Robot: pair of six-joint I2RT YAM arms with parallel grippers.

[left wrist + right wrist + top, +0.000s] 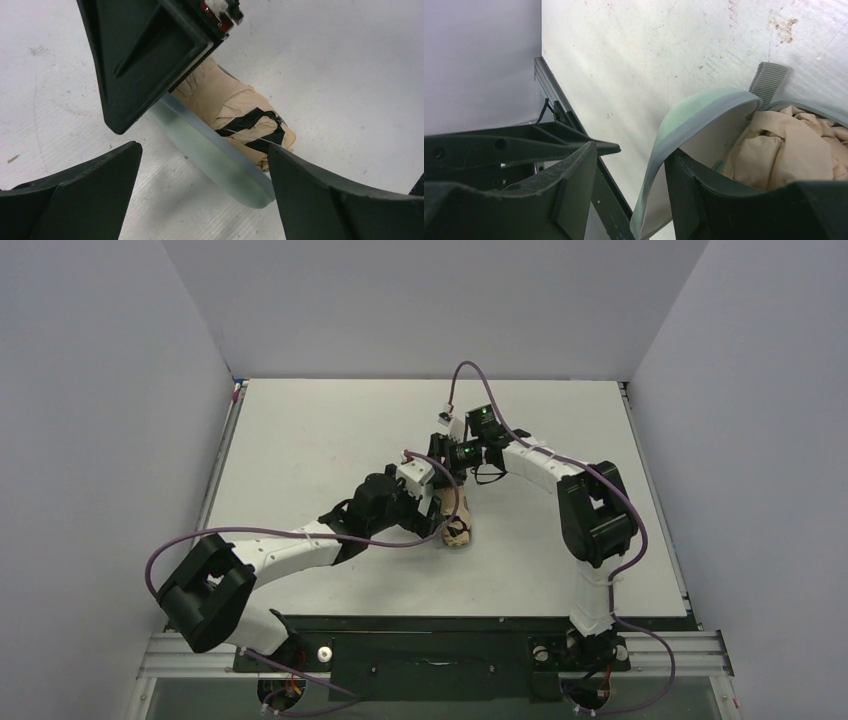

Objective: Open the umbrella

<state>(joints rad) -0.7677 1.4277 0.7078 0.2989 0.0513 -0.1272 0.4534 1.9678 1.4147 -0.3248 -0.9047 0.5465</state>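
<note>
The umbrella point(458, 531) lies folded mid-table, tan fabric with black patches point(235, 107), partly inside a pale grey-green sleeve point(215, 157). My left gripper point(202, 150) is open wide, its fingers point(320, 200) either side of the sleeve's end, apart from it. My right gripper point(631, 150) is partly open. One of its fingers point(704, 200) sits inside the sleeve's mouth against the tan fabric point(784, 150), with the sleeve's rim point(689, 115) draped over it. The other finger stands clear of the sleeve. In the top view both grippers point(445, 512) point(450, 475) meet over the umbrella.
A grey ribbed strap loop point(768, 80) sticks out from the sleeve's rim. The table's left rail point(554, 95) and the grey side wall point(479, 60) lie beyond the right gripper. White tabletop point(330, 430) surrounds the arms, with walls on three sides.
</note>
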